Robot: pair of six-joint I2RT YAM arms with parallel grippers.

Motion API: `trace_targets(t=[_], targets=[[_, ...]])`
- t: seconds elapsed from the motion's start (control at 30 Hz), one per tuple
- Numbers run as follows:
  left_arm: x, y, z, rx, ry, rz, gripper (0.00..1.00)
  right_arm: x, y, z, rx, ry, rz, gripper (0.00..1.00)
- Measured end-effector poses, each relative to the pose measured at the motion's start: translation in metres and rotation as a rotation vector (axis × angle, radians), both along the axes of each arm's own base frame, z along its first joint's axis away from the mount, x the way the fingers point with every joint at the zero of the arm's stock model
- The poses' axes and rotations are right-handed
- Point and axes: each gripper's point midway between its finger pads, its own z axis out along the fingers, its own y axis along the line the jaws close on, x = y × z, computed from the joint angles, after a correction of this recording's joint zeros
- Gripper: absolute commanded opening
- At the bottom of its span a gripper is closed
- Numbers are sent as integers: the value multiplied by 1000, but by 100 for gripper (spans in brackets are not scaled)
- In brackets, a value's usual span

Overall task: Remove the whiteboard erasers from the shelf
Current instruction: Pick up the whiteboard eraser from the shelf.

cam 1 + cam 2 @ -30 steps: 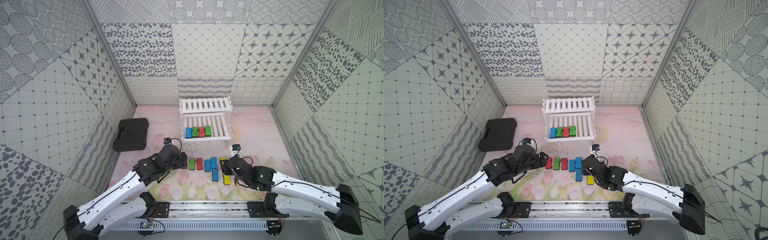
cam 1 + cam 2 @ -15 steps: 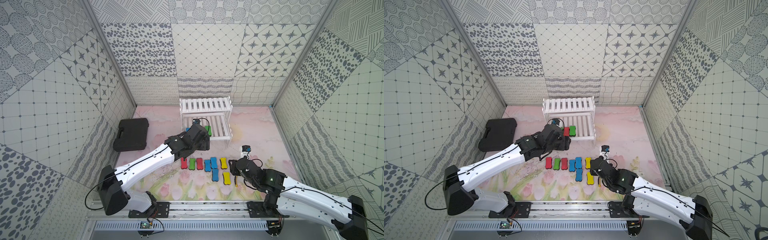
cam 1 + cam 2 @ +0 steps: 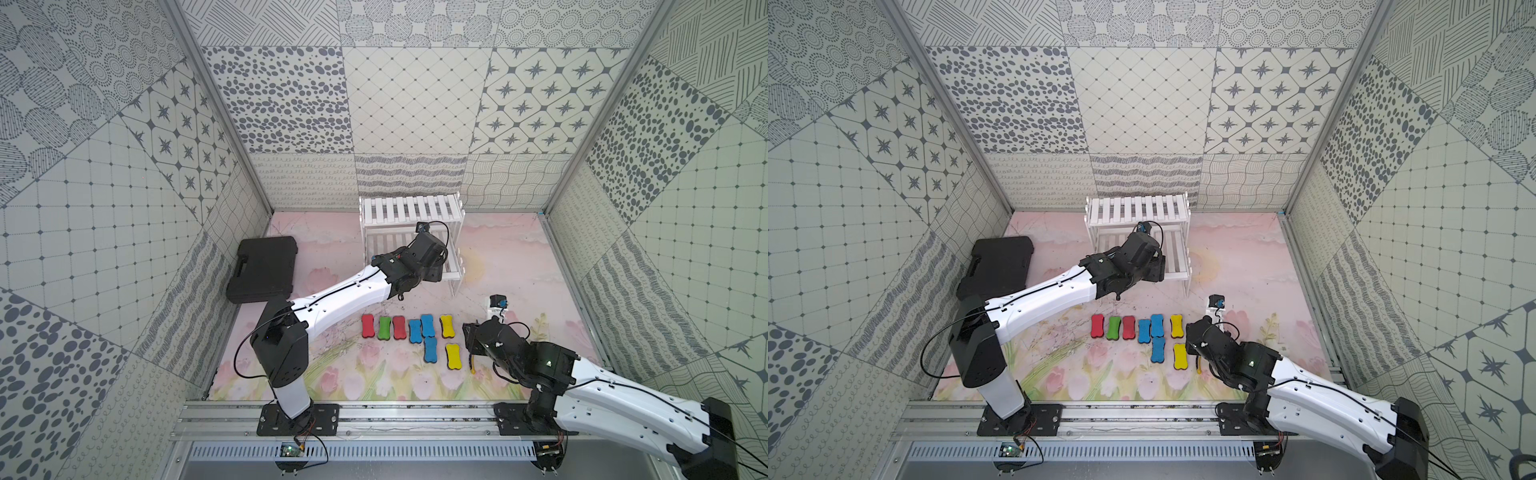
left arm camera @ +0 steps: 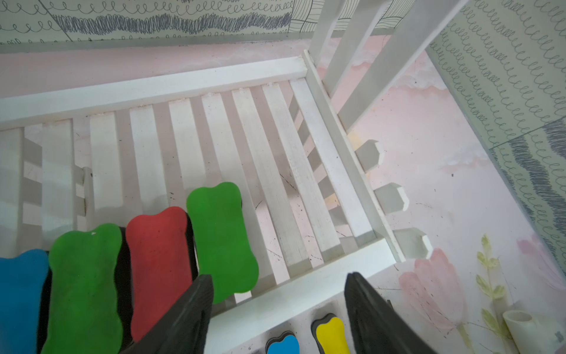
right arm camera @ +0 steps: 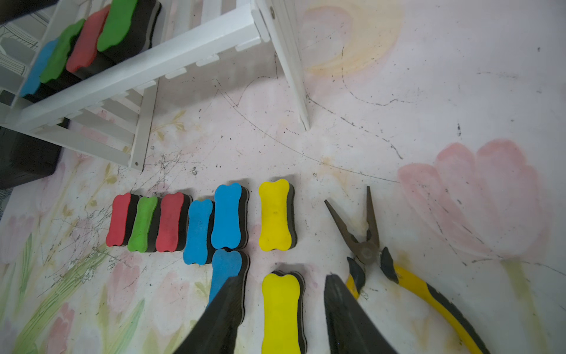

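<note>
Four whiteboard erasers, blue (image 4: 21, 294), green (image 4: 82, 285), red (image 4: 159, 269) and green (image 4: 222, 239), lie side by side on the lower tier of the white shelf (image 3: 411, 210). My left gripper (image 4: 275, 288) is open over the shelf's front rail, just beside the end green eraser, with nothing in it. Several more erasers lie on the table in a row, from red (image 3: 367, 326) to yellow (image 3: 446, 326), with a blue one (image 3: 430, 349) in front. My right gripper (image 5: 283, 280) is open above the table, near the yellow erasers.
Yellow-handled pliers (image 5: 367, 245) lie open on the table right beside my right gripper. A black case (image 3: 264, 268) sits at the left wall. The shelf's upper tier (image 3: 1136, 210) stands against the back wall, and its thin leg (image 5: 294, 76) comes down near the row.
My left arm has swung from the table row up to the shelf's lower tier, and its jaws have narrowed. The right arm has drawn back a little, leaving a yellow eraser on the table.
</note>
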Motion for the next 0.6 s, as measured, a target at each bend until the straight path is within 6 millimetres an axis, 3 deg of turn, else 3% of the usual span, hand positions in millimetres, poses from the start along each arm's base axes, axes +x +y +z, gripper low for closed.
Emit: trace_targets(t=[0.27,0.6], targets=[[16,9,-12,32,-4,51,71,0,-6,-1,-14,4,-12,48],[22,12,-21,52,3,70,70,0,-9,-1,-17,5,-22,48]])
